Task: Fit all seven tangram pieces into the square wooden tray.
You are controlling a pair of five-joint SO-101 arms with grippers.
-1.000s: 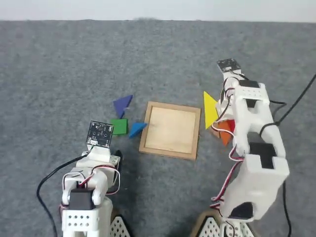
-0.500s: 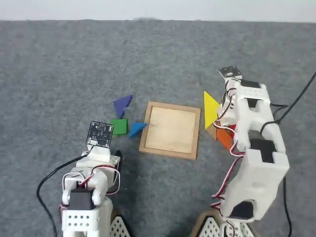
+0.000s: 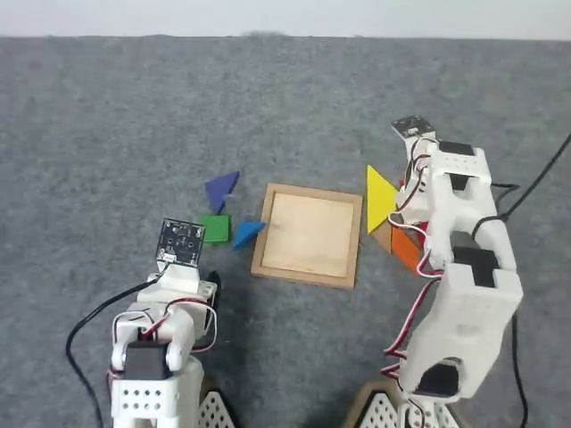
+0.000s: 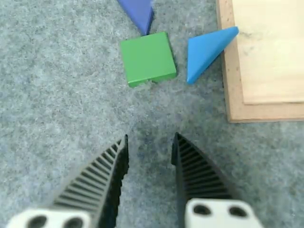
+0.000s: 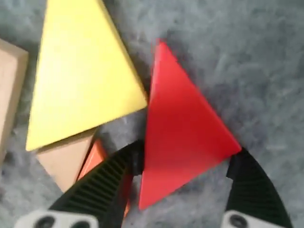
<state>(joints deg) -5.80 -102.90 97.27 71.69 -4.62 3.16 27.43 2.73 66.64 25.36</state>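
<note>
Ribbed black pads (image 4: 107, 175) line the left jaws, which stand apart with nothing between them, above the grey, felt-like cloth covering the desk (image 4: 57, 109). Just ahead of them lies a flat green square (image 4: 147, 58). Beside it, a light blue triangle (image 4: 206, 47) touches one corner to the raised rim of the square wooden tray (image 4: 236, 90). Beyond the square, near its far corner, is a dark blue piece (image 4: 137, 12).

The right jaws are spread wide and stand on either side of a glossy red triangle (image 5: 180, 128); whether it is lifted I cannot tell. Just beyond it lies a yellow triangle (image 5: 80, 80), edge close to edge. A tan piece (image 5: 64, 161) and an orange piece (image 5: 95, 159) sit against the yellow triangle's near side. Open grey cloth spreads past the red triangle's outer edge.
</note>
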